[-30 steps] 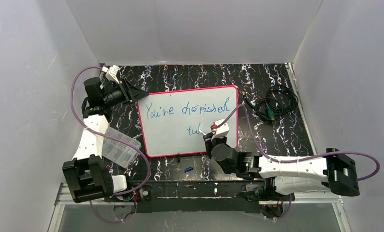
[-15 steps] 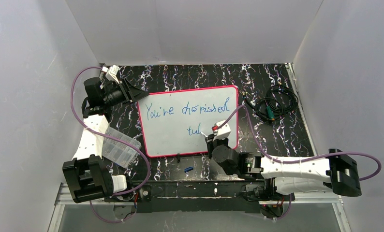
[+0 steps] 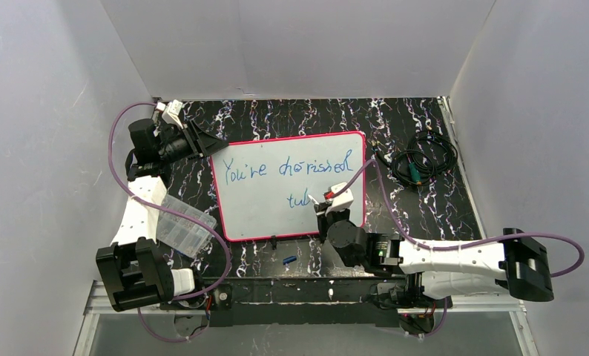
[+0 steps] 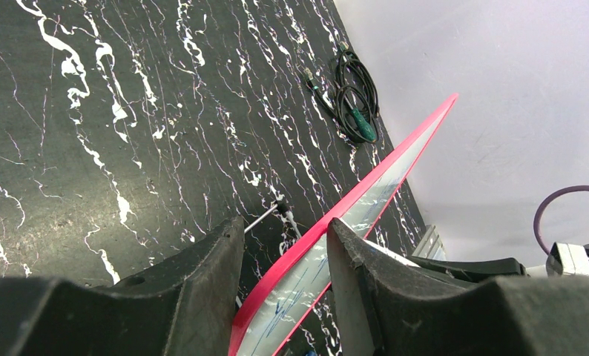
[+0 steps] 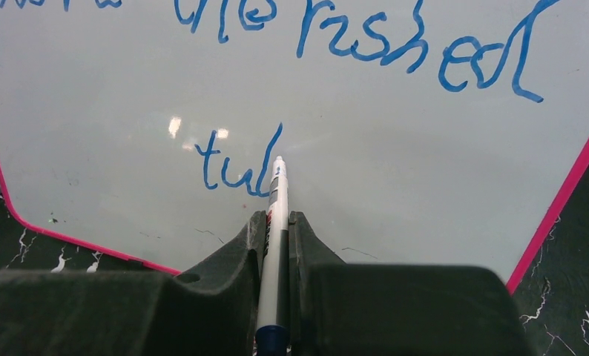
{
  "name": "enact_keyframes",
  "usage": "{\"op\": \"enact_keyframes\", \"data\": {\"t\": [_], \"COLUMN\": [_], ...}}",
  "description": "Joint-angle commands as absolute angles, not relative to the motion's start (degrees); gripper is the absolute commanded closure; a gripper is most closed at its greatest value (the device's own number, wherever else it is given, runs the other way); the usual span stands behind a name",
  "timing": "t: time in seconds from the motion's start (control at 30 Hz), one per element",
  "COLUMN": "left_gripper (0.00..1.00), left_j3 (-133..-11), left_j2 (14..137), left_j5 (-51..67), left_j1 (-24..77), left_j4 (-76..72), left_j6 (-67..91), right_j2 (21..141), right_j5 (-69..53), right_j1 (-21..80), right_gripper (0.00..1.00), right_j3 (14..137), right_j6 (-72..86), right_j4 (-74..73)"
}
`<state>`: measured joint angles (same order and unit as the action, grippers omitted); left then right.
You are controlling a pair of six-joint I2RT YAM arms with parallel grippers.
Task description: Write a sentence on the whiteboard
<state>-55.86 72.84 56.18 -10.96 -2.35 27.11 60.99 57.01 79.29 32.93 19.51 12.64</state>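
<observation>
The whiteboard (image 3: 262,211) lies mid-table, white with a pink-red frame. The sentence (image 3: 291,169) in blue reads "You're cherished" with "tul" (image 5: 236,167) started below. My right gripper (image 3: 323,213) is over the board's near right part, shut on a white marker (image 5: 279,189). The marker's tip touches the board at the end of the "l". My left gripper (image 3: 210,142) is at the board's far left corner. Its fingers (image 4: 210,259) sit on either side of the red edge (image 4: 366,185), part open.
A clear plastic box (image 3: 182,225) lies left of the board beside my left arm. A coil of black cable (image 3: 418,159) lies at the right, also in the left wrist view (image 4: 354,89). A small blue cap (image 3: 289,259) lies near the front edge.
My right gripper with the marker has shifted slightly right and away from the bases, and the last stroke after "tu" has grown. The left arm and the board have not moved.
</observation>
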Motion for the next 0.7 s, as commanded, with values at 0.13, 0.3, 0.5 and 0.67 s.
{"op": "enact_keyframes", "data": {"t": [0.13,0.3,0.5,0.67], "left_gripper": [0.57,0.57,0.57,0.57], "left_j3": [-55.7,-55.7,-55.7,-55.7], "left_j2": [70.8,70.8,70.8,70.9], "left_j5": [57.7,57.7,57.7,57.7], "left_j1": [-10.4,-10.4,-10.4,-10.4], "left_j4": [-2.1,-2.1,-2.2,-2.1], "left_j6": [27.2,27.2,27.2,27.2], "right_j2": [62.2,60.9,59.7,58.9], "right_j5": [59.5,58.2,58.5,59.1], "right_j1": [79.4,79.5,80.0,80.2], "right_gripper": [0.99,0.99,0.99,0.99], "right_j3": [34.1,32.9,32.1,32.9], "right_j6": [20.1,24.1,27.3,26.0], "right_j4": [12.8,9.0,5.2,5.6]}}
